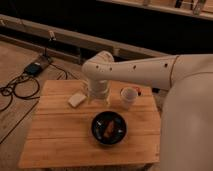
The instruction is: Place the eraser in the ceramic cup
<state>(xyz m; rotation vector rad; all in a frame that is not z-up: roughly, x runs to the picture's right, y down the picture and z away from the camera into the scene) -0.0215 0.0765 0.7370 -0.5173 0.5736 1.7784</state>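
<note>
Evidently early in the job: your eraser [76, 99], a pale block, lies flat on the wooden table [55, 145], apart from the off-white ceramic cup [129, 95], which stands upright near the far edge. Pickup, carry and drop are all left to do. Your end effector [98, 98] hangs well above the table between the 2, just beside the eraser; whether it is apart or together, or touching anything, you cannot tell. 1 black bowl [108, 128] sits nearer the camera.
</note>
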